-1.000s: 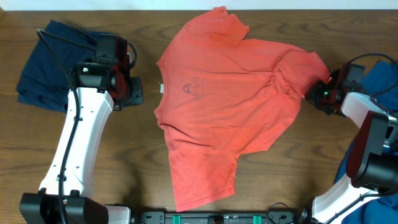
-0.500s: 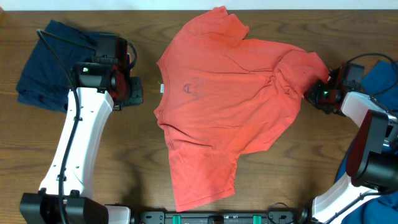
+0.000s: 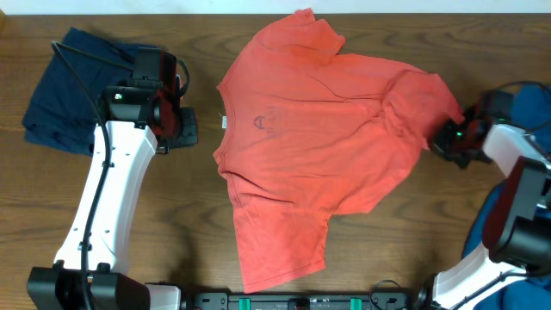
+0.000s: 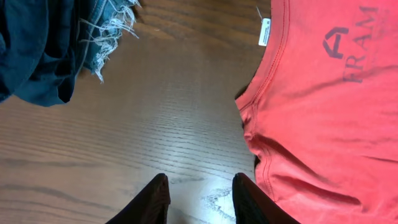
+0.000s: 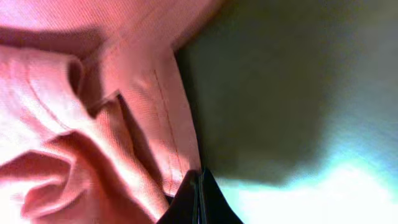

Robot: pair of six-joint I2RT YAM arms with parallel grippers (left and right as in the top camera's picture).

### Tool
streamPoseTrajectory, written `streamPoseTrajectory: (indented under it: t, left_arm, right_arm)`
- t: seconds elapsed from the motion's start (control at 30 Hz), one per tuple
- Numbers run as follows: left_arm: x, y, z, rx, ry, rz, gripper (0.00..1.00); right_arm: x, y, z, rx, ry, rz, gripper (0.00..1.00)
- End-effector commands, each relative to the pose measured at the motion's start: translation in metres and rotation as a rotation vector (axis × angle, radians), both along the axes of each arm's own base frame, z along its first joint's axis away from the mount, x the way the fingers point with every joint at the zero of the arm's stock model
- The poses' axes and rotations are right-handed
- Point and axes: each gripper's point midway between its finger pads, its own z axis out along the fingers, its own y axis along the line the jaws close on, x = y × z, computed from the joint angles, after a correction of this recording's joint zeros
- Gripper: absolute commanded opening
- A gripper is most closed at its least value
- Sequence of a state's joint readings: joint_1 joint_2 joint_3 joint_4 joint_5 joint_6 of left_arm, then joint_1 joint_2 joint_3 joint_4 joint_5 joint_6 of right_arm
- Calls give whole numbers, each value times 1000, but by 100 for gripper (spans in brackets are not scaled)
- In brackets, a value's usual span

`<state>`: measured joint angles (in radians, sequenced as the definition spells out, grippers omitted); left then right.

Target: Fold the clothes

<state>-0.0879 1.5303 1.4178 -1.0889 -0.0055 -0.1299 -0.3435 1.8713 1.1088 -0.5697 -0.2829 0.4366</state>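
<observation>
The clothes are chiefly a coral-red T-shirt (image 3: 318, 146) spread across the table, collar to the left, with dark lettering (image 4: 357, 50) and a white neck label (image 4: 265, 31). My right gripper (image 3: 437, 138) sits at the shirt's bottom hem. In the right wrist view the right gripper (image 5: 200, 174) has its jaws pressed together, and the bottom hem (image 5: 177, 124) runs into them. My left gripper (image 3: 185, 127) hovers over bare wood just left of the collar. In the left wrist view the left gripper (image 4: 200, 182) stands open, nothing between its fingers.
A dark blue garment (image 3: 65, 86) with a frayed denim edge (image 4: 106, 31) lies at the far left, behind the left arm. More blue cloth (image 3: 527, 105) lies at the right edge by the right arm. Bare wood (image 4: 168, 118) shows between collar and denim.
The right gripper has closed fully and shifted a little toward me, drawing the hem with it. The left arm has not moved.
</observation>
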Motion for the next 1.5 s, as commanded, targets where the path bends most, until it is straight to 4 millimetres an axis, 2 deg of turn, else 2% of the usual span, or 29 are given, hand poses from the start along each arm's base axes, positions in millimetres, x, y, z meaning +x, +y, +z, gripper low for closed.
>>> streamPoseTrajectory:
  t: [0.0,0.2,0.3,0.43,0.53,0.67,0.77,0.9,0.97,1.03,1.13,1.2,1.33,1.47]
  left_arm:
    - [-3,-7,-1,-31,7,-29,38]
    - [-7,-40,-4,-198,35,-144,39]
    - [-11,-44,-14,-217,68,-170,40]
    - [-26,-43,-37,-212,144,-180,40]
    - [-39,-42,-54,-209,199,-191,42]
    - [-52,-40,-71,-209,247,-184,44]
    - [-54,-41,-76,-214,253,-176,45]
    - [-50,-41,-76,-214,237,-178,45]
    - [-49,-42,-76,-216,233,-178,46]
    - [-49,-47,-75,-249,230,-183,49]
    - [-46,-60,-71,-321,212,-198,49]
    - [-45,-63,-70,-343,207,-203,49]
    - [-50,-67,-74,-341,223,-214,48]
    - [-57,-72,-83,-339,243,-233,48]
  right_arm:
    - [22,-23,78,-100,-146,7,1]
    - [35,-26,181,-170,-323,33,1]
    - [42,-29,236,-214,-428,34,1]
    - [41,-31,305,-288,-541,49,1]
    - [29,-36,335,-350,-543,41,1]
    - [10,-44,345,-410,-484,16,1]
    - [0,-40,332,-392,-417,41,1]
    - [-13,-33,287,-324,-260,65,33]
    - [-19,-28,256,-284,-172,81,41]
    - [-24,-23,219,-241,-78,99,41]
    - [-32,-16,161,-169,35,116,33]
    - [-34,-3,124,-81,67,144,28]
    - [-24,32,85,127,6,219,25]
    - [-18,43,57,219,-8,186,21]
